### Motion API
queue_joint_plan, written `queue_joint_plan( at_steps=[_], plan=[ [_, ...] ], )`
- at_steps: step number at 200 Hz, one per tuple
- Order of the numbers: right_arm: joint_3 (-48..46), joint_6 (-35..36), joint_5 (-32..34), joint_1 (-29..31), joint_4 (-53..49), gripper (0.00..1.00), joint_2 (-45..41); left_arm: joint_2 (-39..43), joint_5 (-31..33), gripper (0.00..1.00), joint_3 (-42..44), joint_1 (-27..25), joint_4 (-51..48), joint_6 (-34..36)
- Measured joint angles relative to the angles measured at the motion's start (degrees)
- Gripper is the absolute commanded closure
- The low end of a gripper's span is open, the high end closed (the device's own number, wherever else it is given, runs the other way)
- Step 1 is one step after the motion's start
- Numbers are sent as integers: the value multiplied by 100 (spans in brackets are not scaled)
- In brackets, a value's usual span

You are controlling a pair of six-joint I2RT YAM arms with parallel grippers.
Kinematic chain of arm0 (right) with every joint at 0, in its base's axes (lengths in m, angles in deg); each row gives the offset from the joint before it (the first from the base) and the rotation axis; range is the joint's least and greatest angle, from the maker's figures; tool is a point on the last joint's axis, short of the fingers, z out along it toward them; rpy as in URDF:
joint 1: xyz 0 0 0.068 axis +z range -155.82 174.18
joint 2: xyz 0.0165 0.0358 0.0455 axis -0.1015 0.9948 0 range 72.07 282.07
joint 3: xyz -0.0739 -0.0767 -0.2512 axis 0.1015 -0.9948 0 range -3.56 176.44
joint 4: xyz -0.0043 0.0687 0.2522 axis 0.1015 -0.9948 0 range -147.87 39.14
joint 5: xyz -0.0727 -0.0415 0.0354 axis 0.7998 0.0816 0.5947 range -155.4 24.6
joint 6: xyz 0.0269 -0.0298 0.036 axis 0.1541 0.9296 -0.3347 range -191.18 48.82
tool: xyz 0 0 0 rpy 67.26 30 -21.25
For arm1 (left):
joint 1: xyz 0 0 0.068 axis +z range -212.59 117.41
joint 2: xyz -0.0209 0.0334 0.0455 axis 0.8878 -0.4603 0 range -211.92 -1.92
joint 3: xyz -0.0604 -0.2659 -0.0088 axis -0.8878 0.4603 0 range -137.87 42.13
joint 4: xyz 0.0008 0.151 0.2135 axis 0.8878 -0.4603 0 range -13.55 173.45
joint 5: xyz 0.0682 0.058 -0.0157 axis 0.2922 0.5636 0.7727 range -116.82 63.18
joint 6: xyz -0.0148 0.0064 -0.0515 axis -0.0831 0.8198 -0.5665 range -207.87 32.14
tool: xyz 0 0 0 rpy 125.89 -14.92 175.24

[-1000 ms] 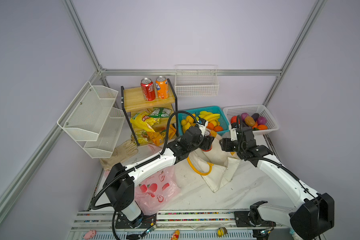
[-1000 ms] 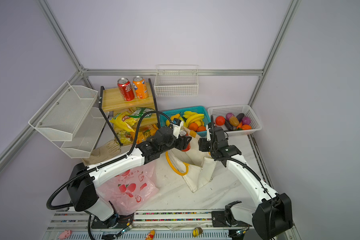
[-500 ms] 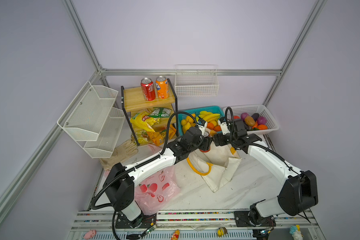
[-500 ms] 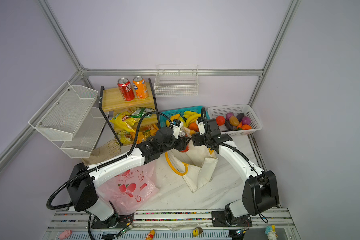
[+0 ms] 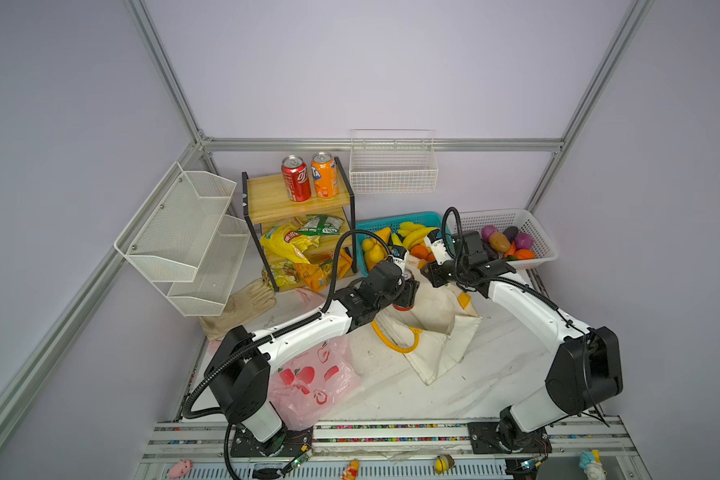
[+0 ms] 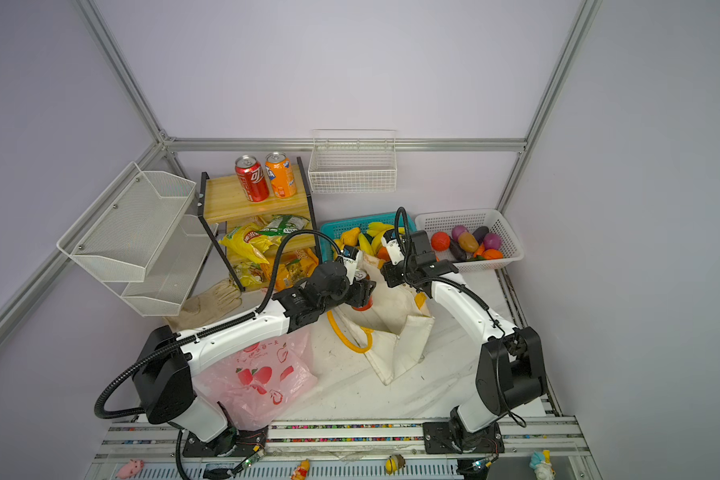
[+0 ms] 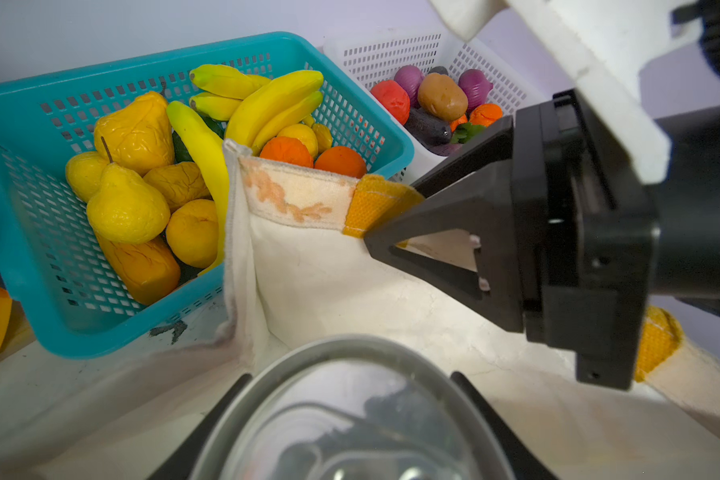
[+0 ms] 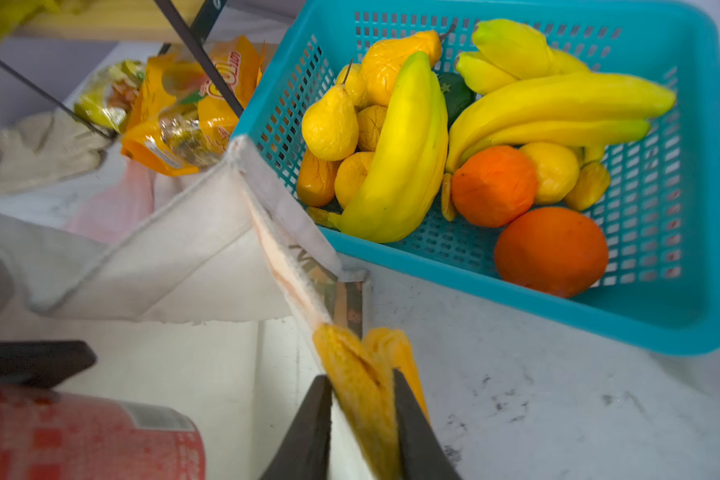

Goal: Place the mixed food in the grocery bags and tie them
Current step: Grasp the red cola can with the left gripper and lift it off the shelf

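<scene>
Tabletop: left gripper clasps cola can over open tote; right gripper pinches tote's yellow handle

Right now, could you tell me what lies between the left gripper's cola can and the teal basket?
The white tote's raised wall, held by the right gripper, stands between the cola can and the teal basket, as the left wrist view shows.

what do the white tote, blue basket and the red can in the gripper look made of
white tote: woven cloth, likely canvas, matte; stitched hems, soft folds, stains.
blue basket: moulded plastic, slight sheen; regular slotted walls.
red can: probably aluminium, printed red; bare silvery shoulder and rim.
</scene>
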Motion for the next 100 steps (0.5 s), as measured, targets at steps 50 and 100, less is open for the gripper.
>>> queue_joint_plan(
  at_steps=[50,100],
  plan=[
    [-542,-1550,-92,61,365,97,-595,52,-24,50,0,98,-11,-7],
    [-1303,-3606,553,750,1207,100,-1563,310,11,50,-2,234,-109,-4]
  ],
)
